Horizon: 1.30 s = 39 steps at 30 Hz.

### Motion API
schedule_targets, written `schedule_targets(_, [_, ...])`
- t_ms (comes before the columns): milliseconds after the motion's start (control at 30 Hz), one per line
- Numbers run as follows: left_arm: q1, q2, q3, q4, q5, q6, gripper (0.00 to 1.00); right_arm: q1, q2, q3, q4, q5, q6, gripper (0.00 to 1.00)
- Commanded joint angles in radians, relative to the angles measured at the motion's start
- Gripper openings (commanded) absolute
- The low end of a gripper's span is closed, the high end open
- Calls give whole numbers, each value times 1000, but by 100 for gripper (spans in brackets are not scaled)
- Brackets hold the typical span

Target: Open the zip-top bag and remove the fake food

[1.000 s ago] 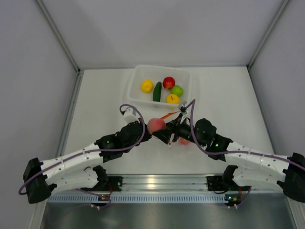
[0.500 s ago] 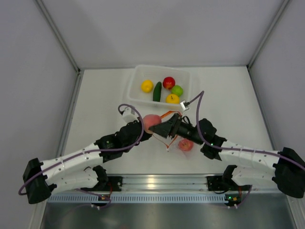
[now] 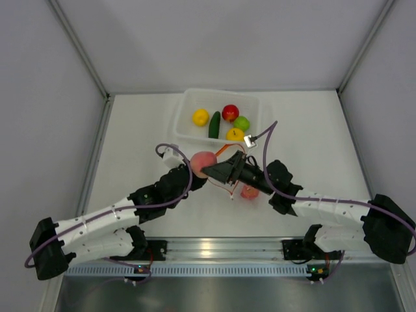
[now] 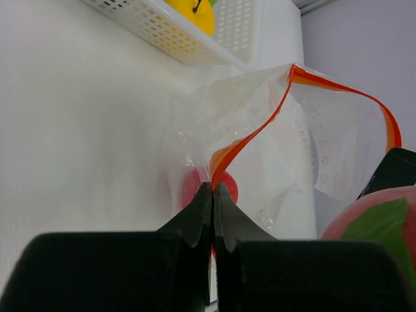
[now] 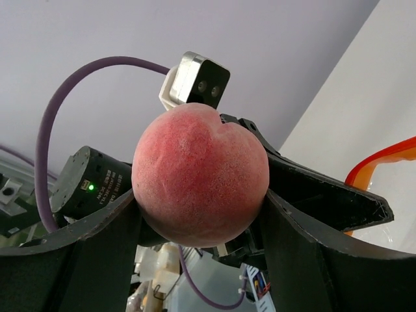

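From above, the basket (image 3: 184, 107) stands on the white table (image 3: 130, 130). Five pieces of fake food lie in it: a yellow fruit (image 3: 200, 117), a red fruit (image 3: 230, 112), a light-green fruit (image 3: 241, 123), a second yellow fruit (image 3: 234, 134) and a dark cucumber (image 3: 214, 124). Just off the basket's near wall, the right gripper (image 3: 205, 162) holds a pink peach (image 3: 203, 158) between its parted fingers. The left gripper (image 3: 195, 174) sits just beside the peach, on the side away from the basket. The zip-top bag (image 3: 238, 193) lies a little farther from that wall, partly under the right arm. A reddish piece (image 3: 250, 192) shows inside it, and its orange zip strip (image 3: 224, 151) arches up toward the basket.

In the left wrist view, the left gripper (image 4: 213, 198) has its fingers pressed together on the zip strip (image 4: 250, 136). It pinches one lip of the zip-top bag (image 4: 312, 143), whose mouth gapes wide. The reddish piece (image 4: 227, 187) shows through the plastic, on the basket's near side. A corner of the basket (image 4: 162, 32) crosses the top of the view. The peach (image 4: 364, 221), with a green leaf, sits at the lower right beside a black finger (image 4: 398, 170) of the right gripper.

In the right wrist view, the right gripper (image 5: 198, 201) clasps the peach (image 5: 198, 175) from both sides. Behind the peach are the left arm's wrist camera (image 5: 195, 81) and a purple cable (image 5: 44, 162). The zip strip (image 5: 383, 162) curves in at the right edge.
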Motion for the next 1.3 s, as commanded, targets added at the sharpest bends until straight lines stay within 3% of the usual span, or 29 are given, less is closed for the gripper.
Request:
schedule_targets(0, [-18, -18, -46, 46, 6, -11, 0, 29, -36, 58, 306, -65, 78, 31])
schedule_targets(167, [-19, -60, -78, 49, -32, -47, 0, 31, 3, 66, 349, -82, 163, 29])
schedule_targets(400, [-19, -79, -89, 46, -34, -38, 0, 23, -97, 118, 21, 11, 26, 29])
schedule_targets(533, [-18, -107, -89, -9, -71, -37, 0, -32, -109, 314, -429, -6, -156, 32])
schedule_targets(667, [-18, -155, -71, -120, -143, -34, 0, -253, -50, 421, -533, -108, -184, 32])
schedule_targets(900, [-12, -277, 15, -364, -297, 18, 0, -523, 218, 619, -737, -72, -365, 32])
schedule_targets(1067, [-10, -371, 108, -518, -356, 93, 0, -544, 488, 891, -919, 75, -594, 35])
schedule_targets(1267, [-10, -432, 210, -592, -358, 193, 0, -543, 729, 1148, -1045, 117, -659, 39])
